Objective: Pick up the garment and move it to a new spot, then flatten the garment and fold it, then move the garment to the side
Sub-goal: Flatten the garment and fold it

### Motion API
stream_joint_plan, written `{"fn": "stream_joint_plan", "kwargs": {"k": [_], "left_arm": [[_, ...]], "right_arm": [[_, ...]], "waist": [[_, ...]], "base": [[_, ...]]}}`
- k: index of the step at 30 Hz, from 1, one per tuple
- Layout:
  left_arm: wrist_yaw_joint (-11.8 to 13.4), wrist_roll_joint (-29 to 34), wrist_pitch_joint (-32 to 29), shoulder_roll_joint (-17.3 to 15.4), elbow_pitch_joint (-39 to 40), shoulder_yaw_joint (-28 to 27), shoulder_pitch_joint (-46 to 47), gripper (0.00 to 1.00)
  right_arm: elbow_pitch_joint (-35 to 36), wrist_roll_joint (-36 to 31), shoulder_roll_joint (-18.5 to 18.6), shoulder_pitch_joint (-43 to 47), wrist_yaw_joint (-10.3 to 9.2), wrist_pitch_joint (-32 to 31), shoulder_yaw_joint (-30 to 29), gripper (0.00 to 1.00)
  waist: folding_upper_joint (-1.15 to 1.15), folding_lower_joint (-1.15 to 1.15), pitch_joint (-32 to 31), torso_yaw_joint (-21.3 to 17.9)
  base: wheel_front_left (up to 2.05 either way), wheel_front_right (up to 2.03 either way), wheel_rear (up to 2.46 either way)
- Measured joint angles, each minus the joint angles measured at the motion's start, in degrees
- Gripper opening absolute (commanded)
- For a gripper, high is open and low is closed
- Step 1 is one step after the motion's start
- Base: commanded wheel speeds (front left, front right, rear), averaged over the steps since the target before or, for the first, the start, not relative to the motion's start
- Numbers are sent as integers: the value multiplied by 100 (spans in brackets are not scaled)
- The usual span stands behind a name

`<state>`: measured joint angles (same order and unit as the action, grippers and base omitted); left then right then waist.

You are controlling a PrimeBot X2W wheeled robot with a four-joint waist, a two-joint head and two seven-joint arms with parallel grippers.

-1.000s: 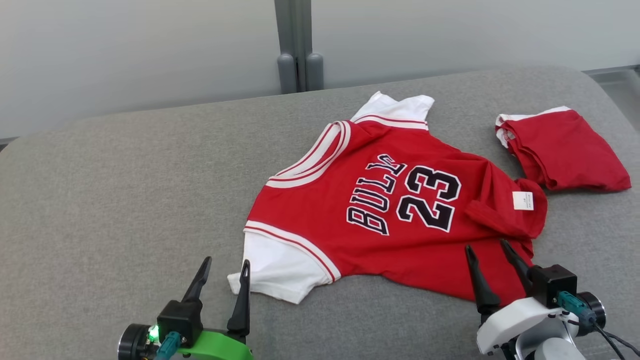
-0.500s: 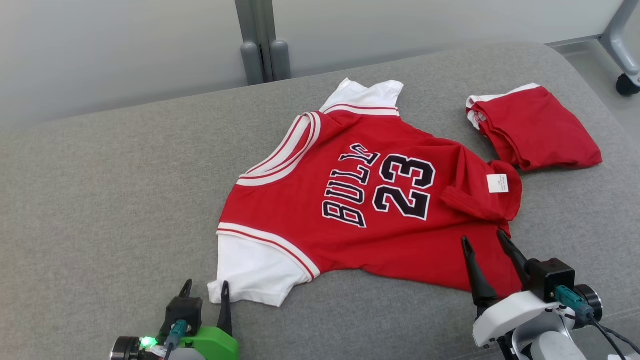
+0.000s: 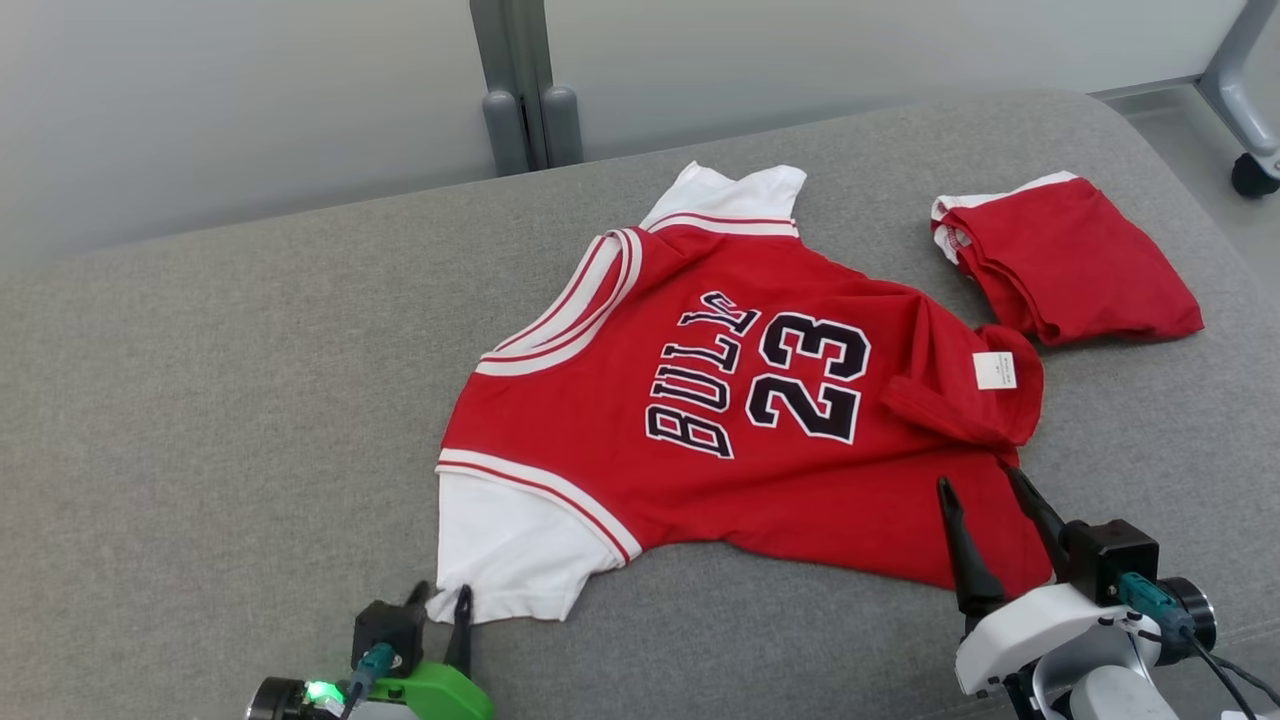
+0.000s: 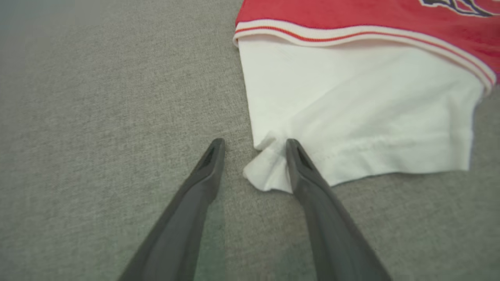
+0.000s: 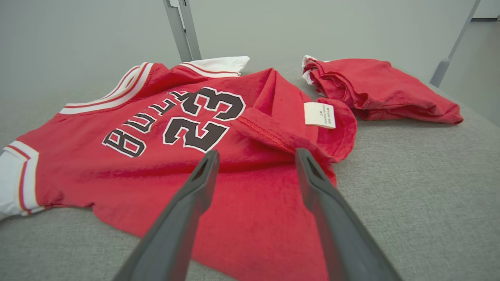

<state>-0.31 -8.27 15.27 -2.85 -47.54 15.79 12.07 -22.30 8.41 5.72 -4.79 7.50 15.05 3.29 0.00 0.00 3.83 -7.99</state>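
Head view: garment (image 3: pixel 760 400) spread out but not yet flat; folding and the move to the side remain.
It lies print-up on the grey padded surface (image 3: pixel 250 400), with one hem corner (image 3: pixel 995 370) turned over and its label showing, so flattening appears incomplete. The left gripper (image 4: pixel 254 143) stands with jaws parted astride the white sleeve (image 4: pixel 351 109) corner, one finger touching the fabric and nothing clamped. The right gripper (image 3: pixel 978 480) hovers with jaws spread over the lower hem. A folded red garment (image 3: pixel 1070 260) lies just beside it. Neither item sits in a container.
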Motion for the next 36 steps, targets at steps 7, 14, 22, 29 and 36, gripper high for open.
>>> {"fn": "stream_joint_plan", "kwargs": {"k": [7,14,22,29,36], "left_arm": [[37,-193,-14,11,356,134,-53,0],[133,-335,-14,9,1958,-347,-320,0],[186,-330,-14,10,2682,-490,-595,0],[192,-331,-13,10,2767,-457,-626,0],[186,-323,-13,10,2767,-460,-656,0]], "right_arm": [[-181,-64,-69,-2,0,0,-246,100],[-649,-188,-170,104,0,-299,-836,100],[-1115,-289,-277,213,-1,-588,-1215,100],[-1444,102,-286,64,0,-590,-828,100],[-1785,-197,-279,-112,-1,-587,-846,100]], "waist": [[0,0,-62,55],[0,0,-71,58],[0,0,-52,64],[0,0,-78,68],[0,0,-105,170]], "base": [[0,0,0],[0,0,0],[0,0,0],[0,0,0],[0,0,0]]}}
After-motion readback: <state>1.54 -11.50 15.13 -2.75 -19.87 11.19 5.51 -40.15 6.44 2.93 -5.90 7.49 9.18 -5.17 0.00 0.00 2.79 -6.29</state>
